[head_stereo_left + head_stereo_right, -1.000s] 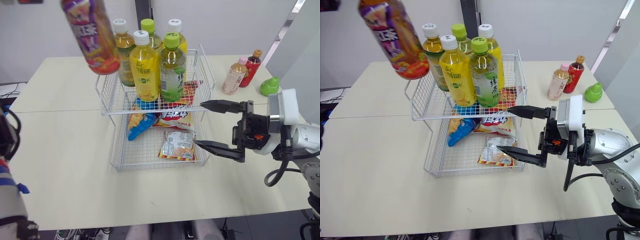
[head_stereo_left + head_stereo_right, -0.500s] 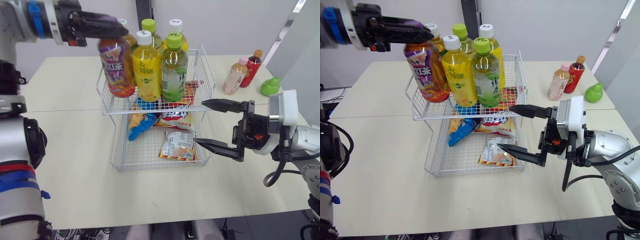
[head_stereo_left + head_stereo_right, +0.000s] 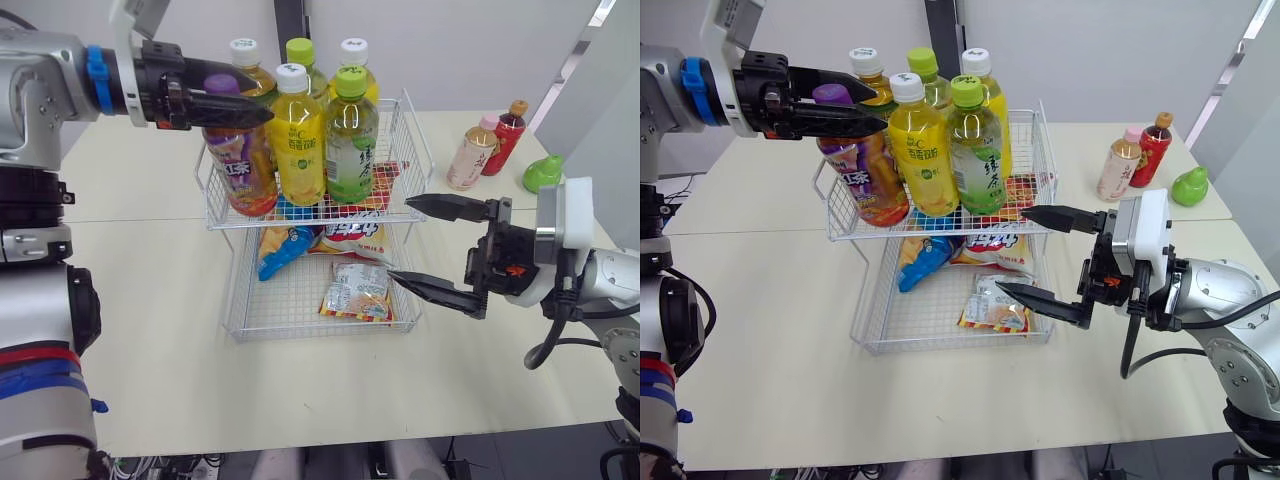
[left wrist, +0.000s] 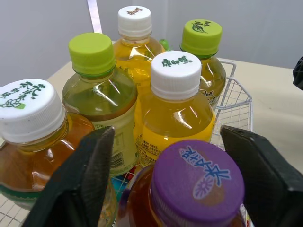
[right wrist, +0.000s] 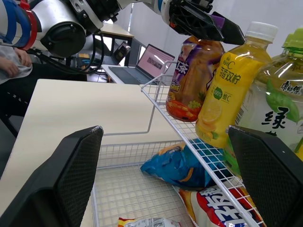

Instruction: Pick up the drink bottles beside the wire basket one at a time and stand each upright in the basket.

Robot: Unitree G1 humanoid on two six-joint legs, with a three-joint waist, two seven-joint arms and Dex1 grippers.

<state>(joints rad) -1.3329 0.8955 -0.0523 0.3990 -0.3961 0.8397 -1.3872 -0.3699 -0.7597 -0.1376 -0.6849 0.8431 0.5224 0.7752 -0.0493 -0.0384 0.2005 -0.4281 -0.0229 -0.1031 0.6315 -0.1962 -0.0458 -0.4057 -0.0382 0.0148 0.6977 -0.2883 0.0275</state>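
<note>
A: Pale table, wire basket mid-table. Purple-capped bottle?

B: In upper tier, front-left corner, leaning slightly. Straddled at cap by left gripper, jaws apart, gap on one side.

A: Next?

B: Pink-capped bottle and red bottle, both upright, toward table's far-right corner. Closer to right gripper: spread wide, empty, just off basket's right edge. Likely right arm's job.
</note>
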